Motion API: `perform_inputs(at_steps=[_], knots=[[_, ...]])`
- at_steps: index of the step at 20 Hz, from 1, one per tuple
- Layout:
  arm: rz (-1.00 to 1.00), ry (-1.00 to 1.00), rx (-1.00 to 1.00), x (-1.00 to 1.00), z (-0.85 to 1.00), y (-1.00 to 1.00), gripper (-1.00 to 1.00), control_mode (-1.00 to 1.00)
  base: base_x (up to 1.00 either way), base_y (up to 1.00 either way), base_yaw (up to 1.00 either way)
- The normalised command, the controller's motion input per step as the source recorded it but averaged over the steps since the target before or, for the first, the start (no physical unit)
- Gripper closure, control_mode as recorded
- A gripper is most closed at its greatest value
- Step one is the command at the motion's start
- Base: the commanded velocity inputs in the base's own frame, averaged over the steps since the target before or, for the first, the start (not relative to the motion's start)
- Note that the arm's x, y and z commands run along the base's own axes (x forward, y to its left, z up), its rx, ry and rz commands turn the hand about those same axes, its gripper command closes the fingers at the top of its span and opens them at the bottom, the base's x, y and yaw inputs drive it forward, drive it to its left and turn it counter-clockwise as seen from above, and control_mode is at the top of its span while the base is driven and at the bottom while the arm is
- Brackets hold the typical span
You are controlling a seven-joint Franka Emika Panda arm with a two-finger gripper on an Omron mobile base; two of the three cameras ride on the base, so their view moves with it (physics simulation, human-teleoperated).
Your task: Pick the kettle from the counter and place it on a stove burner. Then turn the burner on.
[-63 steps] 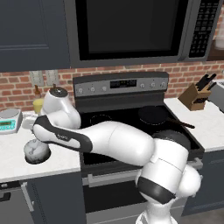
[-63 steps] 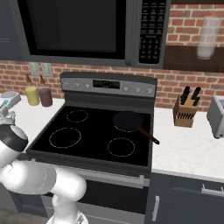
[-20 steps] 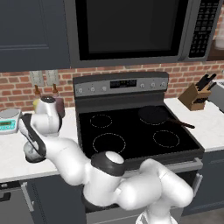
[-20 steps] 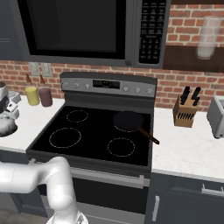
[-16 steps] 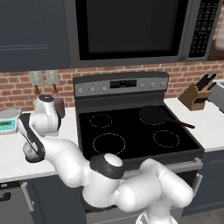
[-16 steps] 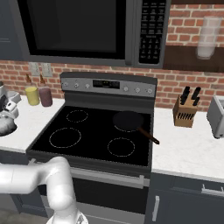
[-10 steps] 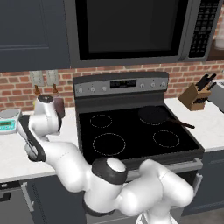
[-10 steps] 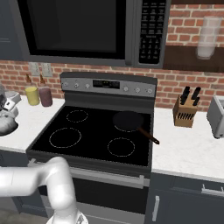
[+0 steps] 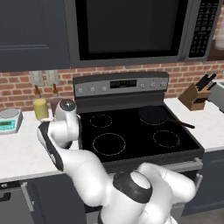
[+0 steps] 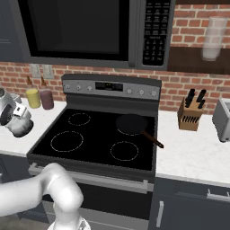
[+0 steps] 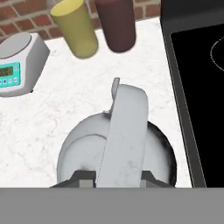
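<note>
The grey-white mottled kettle point(image 11: 87, 144) is right under the hand, its pale handle point(image 11: 124, 131) running up between my fingertips. My gripper point(image 11: 117, 176) is shut on that handle. In the right base view the kettle point(image 10: 21, 127) hangs from the gripper point(image 10: 16, 116) just above the off-white counter point(image 10: 9, 141), left of the black cooktop point(image 10: 96, 134). The widest burner circle point(image 10: 66, 141) lies at the cooktop's front left, also seen as the burner point(image 9: 109, 144) in the left base view, where my arm hides the kettle.
A yellow jar point(image 11: 76, 28), a maroon jar point(image 11: 116, 24) and a small scale point(image 11: 17, 59) stand behind the kettle by the brick wall. A black pan point(image 10: 132, 123) sits on the rear right burner. A knife block point(image 10: 189, 116) and a toaster point(image 10: 223, 119) are on the right counter.
The gripper and kettle have shifted a little to the right, toward the cooktop, and the arm's elbow has swung lower in front of the left base camera.
</note>
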Motion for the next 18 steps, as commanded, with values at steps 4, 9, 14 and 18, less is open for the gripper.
perform_inputs(at_steps=[4, 9, 14, 18], knots=[[-0.07, -0.05, 0.10, 0.03, 0.09, -1.00, 1.00, -1.00, 0.00, 0.00, 0.00], [-0.08, 0.00, 0.16, 0.15, 0.05, -1.00, 1.00, -1.00, 0.00, 0.00, 0.00], [-0.07, 0.00, 0.14, 0.18, 0.09, -1.00, 1.00, -1.00, 0.00, 0.00, 0.00], [-0.04, -0.05, 0.07, 0.26, 0.01, -1.00, 1.00, -1.00, 0.00, 0.00, 0.00]])
